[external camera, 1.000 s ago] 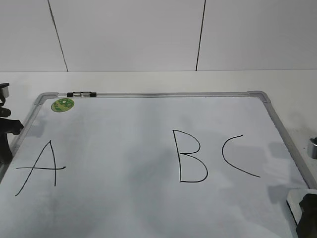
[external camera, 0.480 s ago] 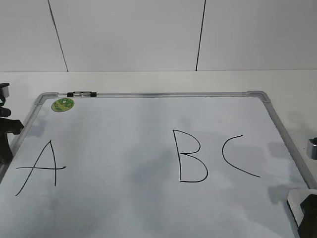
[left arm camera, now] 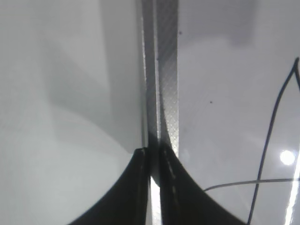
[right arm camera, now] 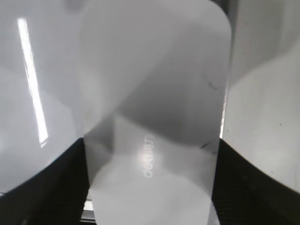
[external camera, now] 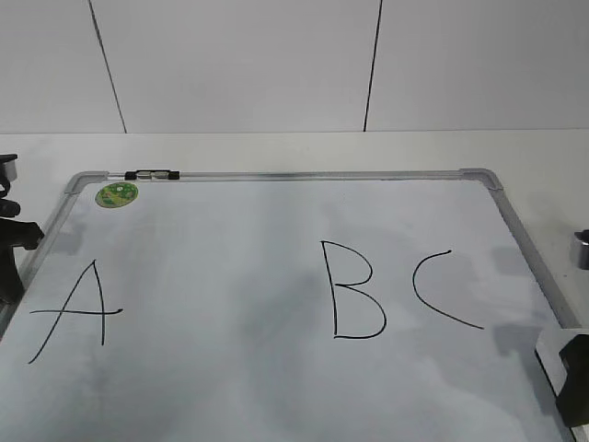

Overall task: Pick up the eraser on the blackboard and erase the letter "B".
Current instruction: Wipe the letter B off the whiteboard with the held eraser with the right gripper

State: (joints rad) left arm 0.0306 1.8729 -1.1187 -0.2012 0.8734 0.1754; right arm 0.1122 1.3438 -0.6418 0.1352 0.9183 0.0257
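The blackboard is a white board with a grey frame lying flat on the table. The letter "B" is drawn in black right of its middle. The white eraser with small grey print fills the right wrist view. My right gripper is shut on it, one black finger against each long side. In the exterior view the eraser and right gripper are at the board's lower right corner, right of the "B". My left gripper is shut and empty over the board's left frame.
A black "A" is at the board's left, and its strokes show in the left wrist view. A "C" is right of the "B". A green sticker and a marker pen are at the top left.
The right gripper and the eraser have shifted slightly up at the board's lower right corner. The left arm has not moved.
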